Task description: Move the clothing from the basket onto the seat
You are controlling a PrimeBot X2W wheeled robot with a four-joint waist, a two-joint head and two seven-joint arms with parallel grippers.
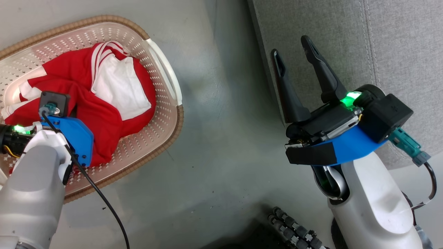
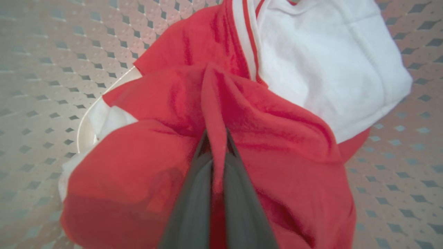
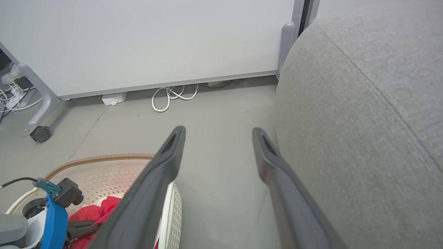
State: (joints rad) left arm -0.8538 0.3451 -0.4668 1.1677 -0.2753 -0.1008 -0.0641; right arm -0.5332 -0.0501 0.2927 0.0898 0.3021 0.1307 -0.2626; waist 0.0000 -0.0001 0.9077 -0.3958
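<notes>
Grey floor (image 1: 221, 138) between basket (image 1: 145, 138) and seat (image 1: 398, 41). Red clothing (image 1: 83, 79) heaped in basket; left gripper (image 2: 215, 133) jaws pinched on raised fold, probably for lift. Right gripper (image 1: 290, 45) jaws wide, empty, parked beside seat, apparently idle.

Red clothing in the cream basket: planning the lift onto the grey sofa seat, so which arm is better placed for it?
Left. The left claw is shut on a fold of the soft red clothing inside the cream perforated basket. The right claw stands open beside the grey fabric seat, holding nothing.
</notes>
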